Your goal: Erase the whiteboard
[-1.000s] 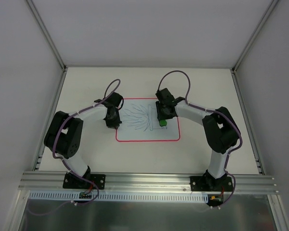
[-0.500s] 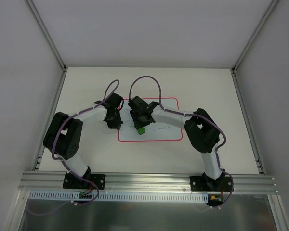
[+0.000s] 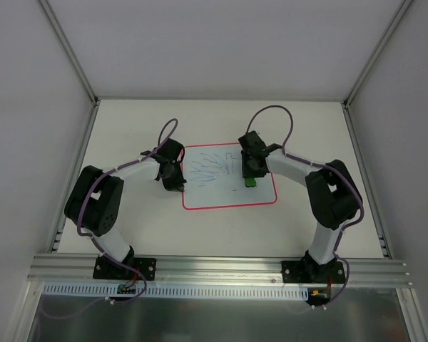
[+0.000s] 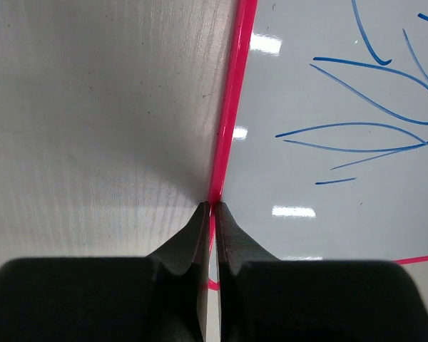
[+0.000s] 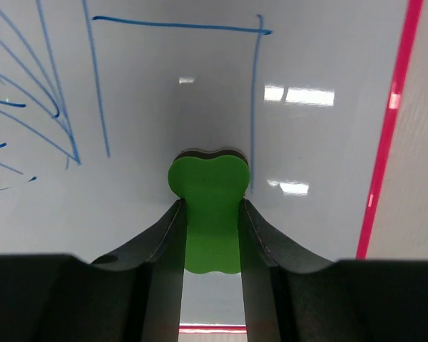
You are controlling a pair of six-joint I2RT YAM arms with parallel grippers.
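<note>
The whiteboard (image 3: pixel 225 196) lies flat mid-table, pale with a red rim and blue pen scribbles (image 3: pixel 203 171) on its left and middle. My left gripper (image 3: pixel 177 183) is at its left edge. In the left wrist view the gripper (image 4: pixel 212 208) is shut on the red rim (image 4: pixel 232 107) of the whiteboard (image 4: pixel 328 85). My right gripper (image 3: pixel 250 178) is over the board's right part, shut on a small green eraser block (image 3: pixel 250 183). In the right wrist view the gripper (image 5: pixel 211 204) presses the eraser (image 5: pixel 208 178) onto the whiteboard (image 5: pixel 164 85), beside blue lines.
The white table (image 3: pixel 128 128) is bounded by grey walls and metal frame posts (image 3: pixel 68 50) on three sides. An aluminium rail (image 3: pixel 221 267) carrying both arm bases runs along the near edge.
My right gripper swept the eraser left across the board, then back to its right part. The board and my left gripper shifted a little to the right.
</note>
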